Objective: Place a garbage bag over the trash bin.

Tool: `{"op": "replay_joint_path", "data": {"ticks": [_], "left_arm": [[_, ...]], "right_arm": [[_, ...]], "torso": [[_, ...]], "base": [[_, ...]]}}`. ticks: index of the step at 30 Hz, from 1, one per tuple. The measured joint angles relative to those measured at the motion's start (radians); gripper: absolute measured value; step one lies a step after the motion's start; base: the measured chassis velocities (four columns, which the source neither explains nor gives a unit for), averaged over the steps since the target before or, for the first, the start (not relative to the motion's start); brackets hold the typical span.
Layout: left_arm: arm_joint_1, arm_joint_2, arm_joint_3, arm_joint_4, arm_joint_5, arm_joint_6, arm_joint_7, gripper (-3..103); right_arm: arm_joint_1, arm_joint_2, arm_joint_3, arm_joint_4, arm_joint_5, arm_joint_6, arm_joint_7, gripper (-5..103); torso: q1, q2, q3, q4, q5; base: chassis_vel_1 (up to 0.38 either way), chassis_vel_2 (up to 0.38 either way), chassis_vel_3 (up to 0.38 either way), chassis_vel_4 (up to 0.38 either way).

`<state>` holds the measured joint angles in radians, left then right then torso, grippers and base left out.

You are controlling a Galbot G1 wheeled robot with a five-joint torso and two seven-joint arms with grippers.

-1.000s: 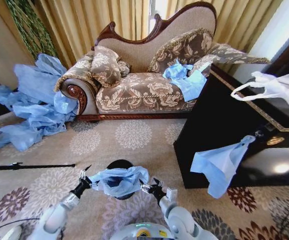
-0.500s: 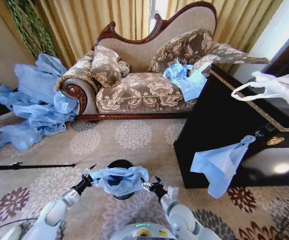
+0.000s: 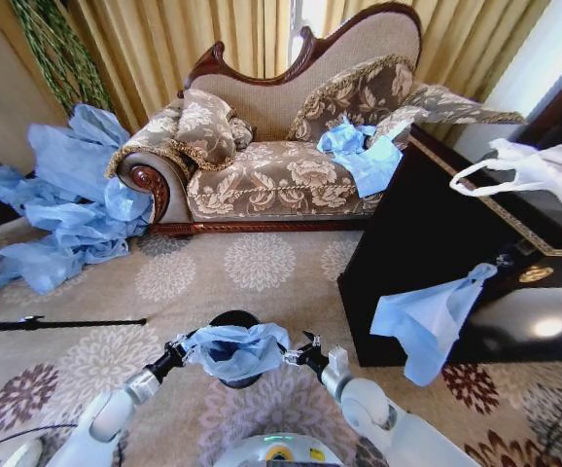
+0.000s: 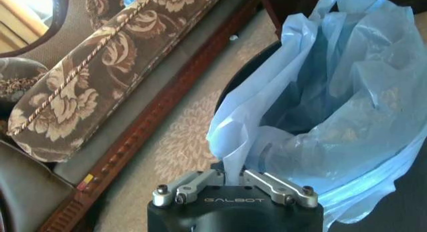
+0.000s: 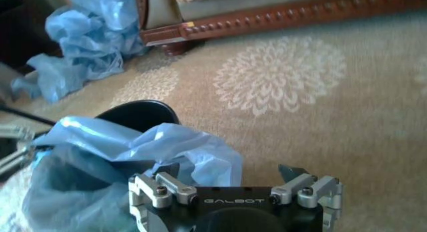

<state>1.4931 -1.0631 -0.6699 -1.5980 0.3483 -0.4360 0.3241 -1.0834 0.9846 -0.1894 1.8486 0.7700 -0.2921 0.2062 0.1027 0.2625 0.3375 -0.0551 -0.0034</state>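
The light-blue garbage bag [image 3: 237, 350] hangs spread over the black trash bin [image 3: 234, 318], whose far rim shows just behind it. My left gripper [image 3: 179, 347] is shut on the bag's left edge; in the left wrist view a strip of the garbage bag [image 4: 333, 117] runs into the shut left gripper [image 4: 233, 176], above the trash bin's dark rim [image 4: 233, 89]. My right gripper [image 3: 305, 352] is at the bag's right edge. In the right wrist view, the right gripper [image 5: 240, 173] stands open, with the garbage bag [image 5: 133, 147] lying against one finger, over the trash bin [image 5: 137, 114].
A patterned sofa [image 3: 281, 165] stands behind with blue bags [image 3: 359, 151] on its seat. A heap of blue bags [image 3: 62, 199] lies far left. A black cabinet [image 3: 427, 243] on the right carries a hanging blue bag [image 3: 427, 321] and a white bag [image 3: 544, 165]. A black rod [image 3: 57, 322] lies on the carpet.
The left gripper has crept right, toward the bin, with the bag's edge. The right arm has shifted right, its gripper still at the bag's right edge. The bag sits slightly farther right.
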Motion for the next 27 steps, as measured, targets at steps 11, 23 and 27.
{"op": "replay_joint_path", "data": {"ticks": [11, 23, 27], "left_arm": [[0.011, -0.01, 0.001, -0.012, -0.017, 0.015, 0.0, 0], [0.011, -0.017, 0.021, -0.028, -0.033, 0.046, -0.008, 0], [0.012, -0.017, 0.027, -0.029, -0.054, 0.057, -0.008, 0]], "right_arm": [[0.05, 0.035, -0.03, -0.092, 0.087, -0.026, -0.005, 63], [0.083, 0.064, -0.035, -0.148, 0.06, 0.005, -0.012, 19], [0.086, 0.07, -0.032, -0.148, 0.055, 0.015, -0.01, 9]], "torso": [[0.0, 0.0, 0.0, -0.0001, -0.0001], [0.0, 0.0, 0.0, 0.0, 0.0], [0.0, 0.0, 0.0, 0.0, 0.0]], "base": [[0.0, 0.0, 0.0, 0.0], [0.0, 0.0, 0.0, 0.0], [0.0, 0.0, 0.0, 0.0]]}}
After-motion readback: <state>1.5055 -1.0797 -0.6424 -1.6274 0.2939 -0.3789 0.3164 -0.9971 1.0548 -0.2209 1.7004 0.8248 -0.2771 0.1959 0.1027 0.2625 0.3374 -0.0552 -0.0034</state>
